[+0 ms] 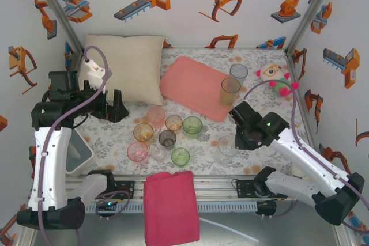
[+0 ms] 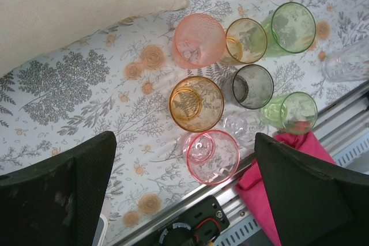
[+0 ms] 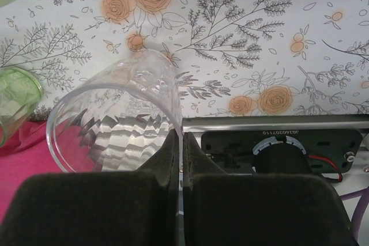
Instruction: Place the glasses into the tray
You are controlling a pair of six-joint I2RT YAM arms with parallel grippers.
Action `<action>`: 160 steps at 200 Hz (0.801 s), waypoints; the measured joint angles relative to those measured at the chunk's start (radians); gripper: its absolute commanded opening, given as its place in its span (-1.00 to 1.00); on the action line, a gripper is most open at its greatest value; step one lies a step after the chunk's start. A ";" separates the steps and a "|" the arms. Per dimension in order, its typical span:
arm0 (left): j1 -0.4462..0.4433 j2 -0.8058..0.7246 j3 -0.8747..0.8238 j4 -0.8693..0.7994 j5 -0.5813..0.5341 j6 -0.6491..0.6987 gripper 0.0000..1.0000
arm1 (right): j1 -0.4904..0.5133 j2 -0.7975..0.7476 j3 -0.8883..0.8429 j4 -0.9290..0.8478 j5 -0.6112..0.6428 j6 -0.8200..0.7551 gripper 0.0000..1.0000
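**A:** What's in my right gripper (image 3: 180, 148)?

**B:** Your fingers are pinched narrow on the wall of the clear glass (image 3: 115, 125), close to the front rail of the counter (image 1: 204, 145). I can't tell whether the glass is off the surface.

**A:** And the tray (image 1: 184, 82)?

**B:** It's on the far side, up and left of you, with one end near the pillow (image 1: 124, 67). A grey glass (image 1: 238, 73) and a yellow-green glass (image 1: 230, 90) stand on its right end, between you and the bare pink.

**A:** Anything else close?

**B:** A green glass (image 1: 192, 126) is just left of your gripper, at the edge of the cluster of tinted glasses (image 2: 196, 103). The magenta cloth (image 1: 171, 205) lies over the front rail, and a plush toy (image 1: 275, 79) sits beyond the tray. Your left gripper (image 2: 184, 142) hangs wide open to the left of the cluster, holding nothing.
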 measured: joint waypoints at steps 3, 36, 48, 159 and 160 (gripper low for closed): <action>0.000 -0.001 0.000 0.000 0.000 0.000 0.94 | 0.000 0.000 0.000 0.001 0.000 0.000 -1.00; 0.000 -0.003 0.000 0.000 0.000 0.000 0.94 | 0.000 0.000 0.002 0.001 0.000 0.000 -1.00; 0.000 -0.003 0.000 0.000 0.000 0.000 0.94 | 0.000 0.000 0.003 0.000 0.000 0.000 -1.00; 0.000 -0.006 0.000 0.000 -0.003 0.000 0.94 | 0.000 0.025 0.084 -0.009 0.027 -0.018 -1.00; 0.000 -0.006 0.000 0.000 -0.003 0.000 0.94 | 0.000 0.025 0.085 -0.009 0.027 -0.019 -1.00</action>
